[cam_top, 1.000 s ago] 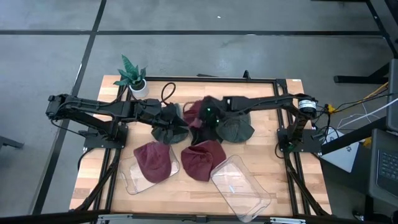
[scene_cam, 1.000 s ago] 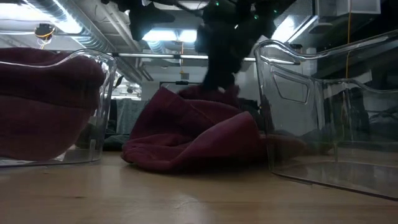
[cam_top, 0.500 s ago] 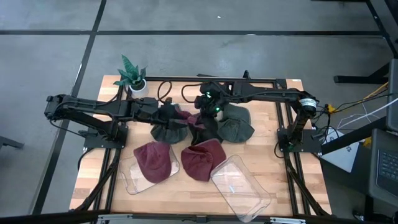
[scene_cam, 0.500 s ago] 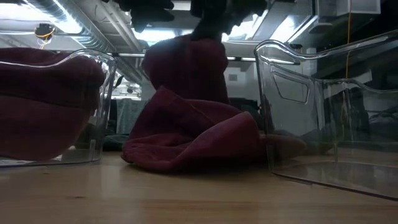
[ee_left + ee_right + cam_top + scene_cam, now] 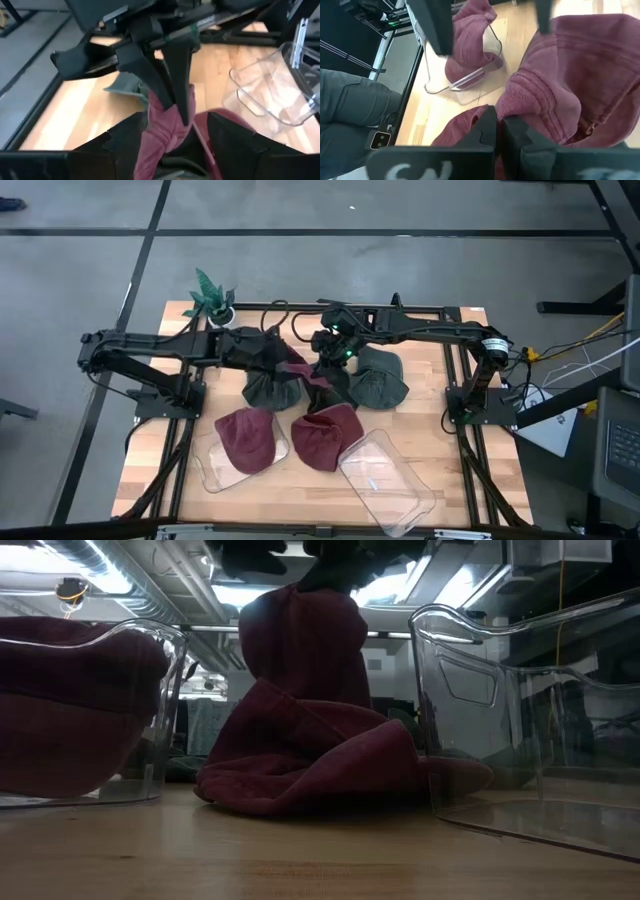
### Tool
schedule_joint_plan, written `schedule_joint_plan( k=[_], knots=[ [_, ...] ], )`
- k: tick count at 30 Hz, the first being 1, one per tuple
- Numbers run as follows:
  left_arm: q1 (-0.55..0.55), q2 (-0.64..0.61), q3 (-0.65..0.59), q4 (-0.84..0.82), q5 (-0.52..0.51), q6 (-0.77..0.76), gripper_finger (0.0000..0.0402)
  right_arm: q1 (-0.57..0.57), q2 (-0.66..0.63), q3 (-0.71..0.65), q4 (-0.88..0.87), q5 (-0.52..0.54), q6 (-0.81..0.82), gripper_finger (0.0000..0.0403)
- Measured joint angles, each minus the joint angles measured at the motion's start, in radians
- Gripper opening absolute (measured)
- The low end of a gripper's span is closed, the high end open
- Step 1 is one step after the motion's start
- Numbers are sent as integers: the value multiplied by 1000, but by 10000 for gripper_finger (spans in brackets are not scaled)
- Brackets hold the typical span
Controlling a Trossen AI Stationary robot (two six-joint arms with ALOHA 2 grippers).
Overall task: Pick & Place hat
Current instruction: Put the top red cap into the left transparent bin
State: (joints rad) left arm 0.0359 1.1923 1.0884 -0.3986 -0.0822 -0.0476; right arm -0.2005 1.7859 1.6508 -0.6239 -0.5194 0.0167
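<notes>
My right gripper (image 5: 331,358) is shut on a maroon hat (image 5: 318,378) at mid-table; the hat hangs bunched below it in the low view (image 5: 300,640). My left gripper (image 5: 288,358) is open just left of it, above a dark green hat (image 5: 268,387). In the left wrist view its fingers (image 5: 125,142) stand on either side of the hanging hat (image 5: 167,127); touching cannot be told. A second maroon hat (image 5: 325,436) lies on the table. A third (image 5: 246,436) sits in the left clear bin. Another dark green hat (image 5: 380,382) lies to the right. My right gripper pinches a bunched fold of the maroon hat's cloth (image 5: 520,102) between its two shut fingers, coming from above and slanting down. The hat hangs slack below the fingers. Its lower end is hidden behind the maroon hat lying on the table (image 5: 320,770).
An empty clear bin (image 5: 387,480) lies tilted near the table's near edge, right of the bin (image 5: 215,470) holding a hat. A potted plant (image 5: 212,298) stands at the far left corner. Black cables (image 5: 285,320) run along the far edge. The dark frame rails (image 5: 180,430) flank the work area.
My right gripper has risen and moved a little toward the table's left and far side, drawing the maroon hat up from the pile so that it now hangs. My left gripper has moved a little to the far side, toward the hanging hat.
</notes>
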Motion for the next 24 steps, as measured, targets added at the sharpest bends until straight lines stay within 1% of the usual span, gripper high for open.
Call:
schedule_joint_plan(
  k=[7, 10, 14, 16, 20, 24],
  knots=[
    [21, 96, 78, -64, 82, 79, 228, 0, 0, 0, 21, -27, 10, 5],
    [21, 126, 119, -139, 82, 111, 228, 0, 0, 0, 21, -44, 10, 7],
    [22, 149, 154, -198, 82, 140, 228, 0, 0, 0, 21, -69, 10, 7],
    [21, 153, 155, -206, 82, 144, 228, 0, 0, 0, 23, -69, 10, 8],
    [22, 153, 155, -216, 65, 148, 228, 0, 0, 3, 25, -106, 13, 9],
    [22, 153, 155, -267, 34, 148, 227, 0, 0, 34, 27, -105, 11, 9]
  ],
)
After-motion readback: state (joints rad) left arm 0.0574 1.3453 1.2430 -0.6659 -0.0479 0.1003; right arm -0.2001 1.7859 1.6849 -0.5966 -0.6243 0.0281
